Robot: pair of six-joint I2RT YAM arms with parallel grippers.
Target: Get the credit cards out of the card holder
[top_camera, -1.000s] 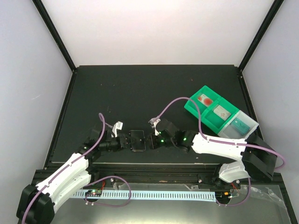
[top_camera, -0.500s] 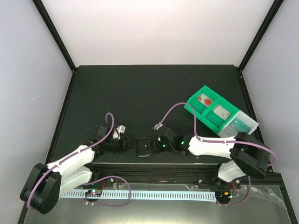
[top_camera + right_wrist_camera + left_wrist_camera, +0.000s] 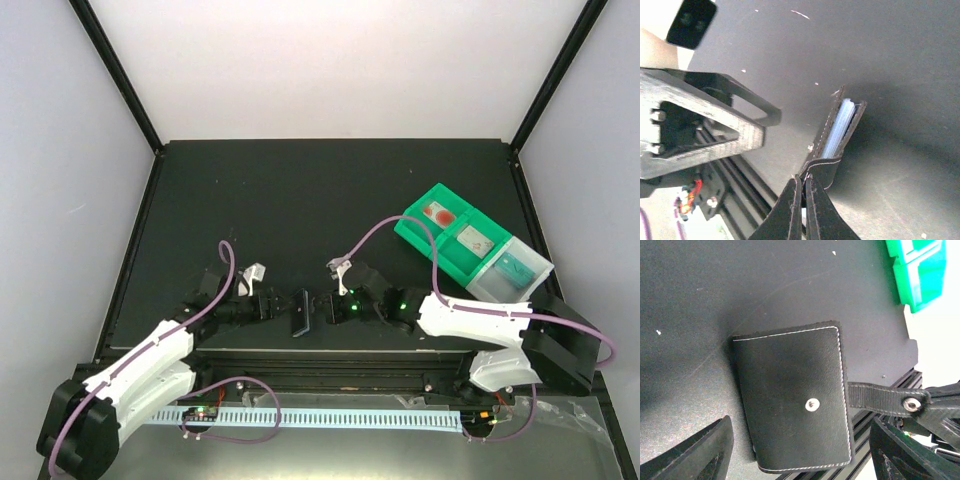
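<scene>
The black card holder (image 3: 300, 313) stands on edge near the table's front, folded nearly shut, between the two grippers. My right gripper (image 3: 803, 186) is shut on its snap tab (image 3: 879, 398); pale blue pockets (image 3: 836, 131) show between the covers. My left gripper (image 3: 800, 460) is open, its fingers (image 3: 705, 450) spread on either side of the holder's outer face (image 3: 790, 390) without touching it. Three credit cards lie in the tray: a white one with red marks (image 3: 437, 213), a pale grey one (image 3: 472, 240) and a teal one (image 3: 515, 267).
The green-and-clear compartment tray (image 3: 440, 255) sits at the right, also seen as a green corner (image 3: 917, 270). The table's front edge and metal rail (image 3: 330, 350) run just in front of the holder. Purple cables loop over both arms.
My left gripper has opened and let go of the card holder. The holder has turned from lying flat to standing on edge, with my right gripper still shut on its tab.
</scene>
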